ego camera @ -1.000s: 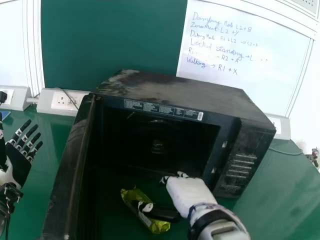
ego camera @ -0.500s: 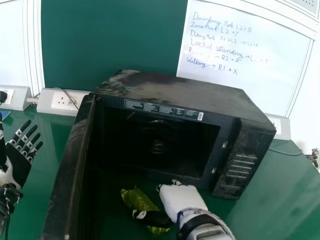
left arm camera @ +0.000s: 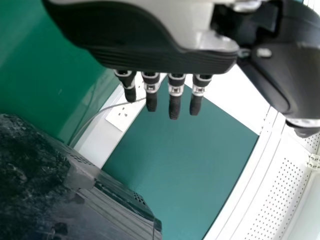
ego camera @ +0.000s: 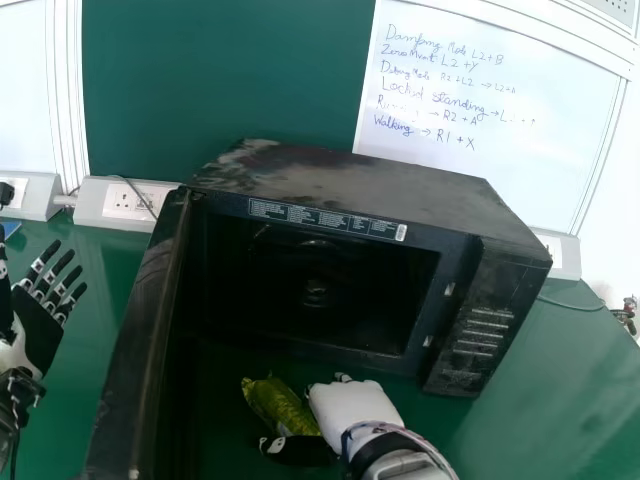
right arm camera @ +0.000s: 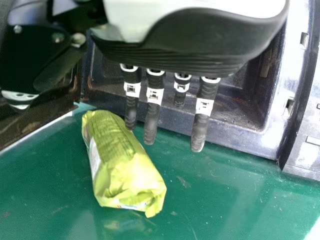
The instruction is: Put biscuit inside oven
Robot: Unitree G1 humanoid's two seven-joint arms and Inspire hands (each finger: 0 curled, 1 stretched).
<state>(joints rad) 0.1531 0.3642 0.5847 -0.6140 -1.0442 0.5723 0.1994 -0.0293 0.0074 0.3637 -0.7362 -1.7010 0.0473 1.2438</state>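
My right hand point(ego camera: 355, 410) is low in front of the oven point(ego camera: 380, 200), its back up, just to the right of the biscuit pack point(ego camera: 278, 402). In the right wrist view the fingers of my right hand point(right arm camera: 152, 115) are straight, and the green biscuit pack point(right arm camera: 120, 160) lies on the table beside them, not held. The oven's door stands wide open on the left, and its cavity is dark. My left hand point(ego camera: 38, 325) is idle at the far left, fingers straight; the left wrist view shows that hand point(left arm camera: 160, 55) too.
The open oven door point(ego camera: 140, 340) rises at the left, between my left hand and the pack. The control panel side point(ego camera: 485, 330) is at the right. Wall sockets point(ego camera: 125, 203) and a whiteboard point(ego camera: 480, 110) are behind. Green table point(ego camera: 560, 400) extends to the right.
My right hand has moved left and slightly down, closer beside the pack, with its thumb shifting across the pack's near end. The left hand has stayed still.
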